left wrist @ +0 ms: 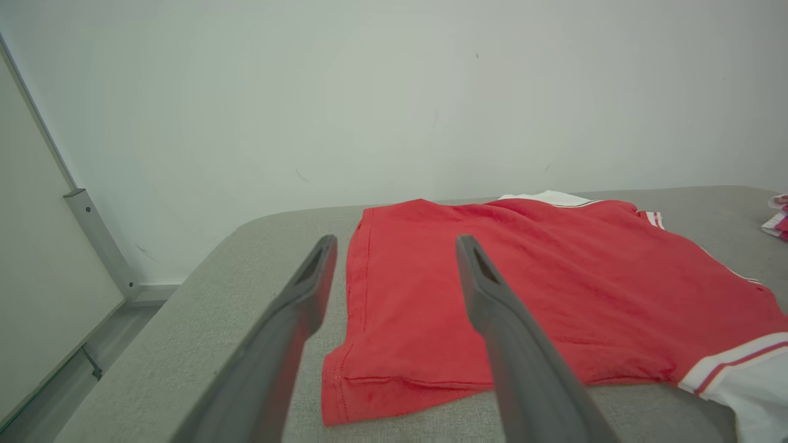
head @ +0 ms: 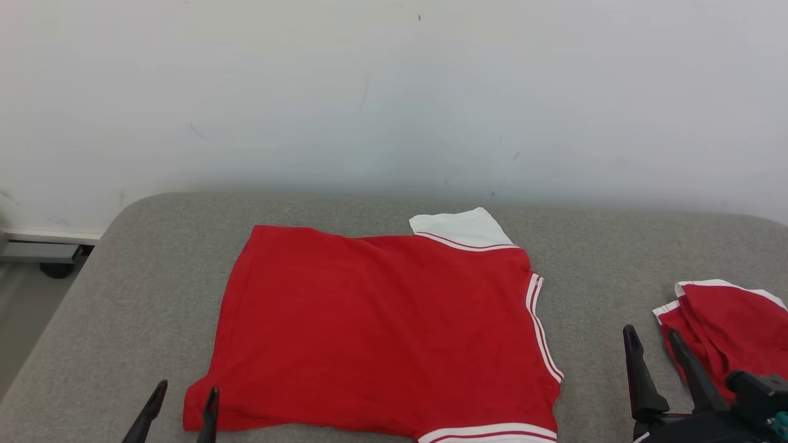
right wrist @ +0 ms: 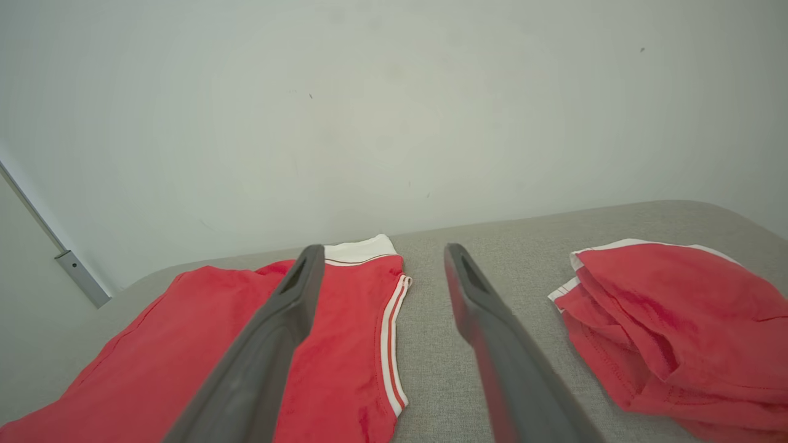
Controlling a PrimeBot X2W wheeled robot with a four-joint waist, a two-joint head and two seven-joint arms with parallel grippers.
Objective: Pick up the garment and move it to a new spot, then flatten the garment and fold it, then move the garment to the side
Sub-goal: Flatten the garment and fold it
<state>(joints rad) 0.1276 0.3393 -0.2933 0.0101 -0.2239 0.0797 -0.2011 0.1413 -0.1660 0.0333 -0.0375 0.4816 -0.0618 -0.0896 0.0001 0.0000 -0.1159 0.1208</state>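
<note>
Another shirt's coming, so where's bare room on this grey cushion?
Free: the strip between the spread red shirt and the red pile, the band along the wall. Crowded: centre, and front right by the right hand.

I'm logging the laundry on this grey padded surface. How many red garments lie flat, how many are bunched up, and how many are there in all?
flat red shirt: 1
bunched red garment: 1
Total: 2
</note>
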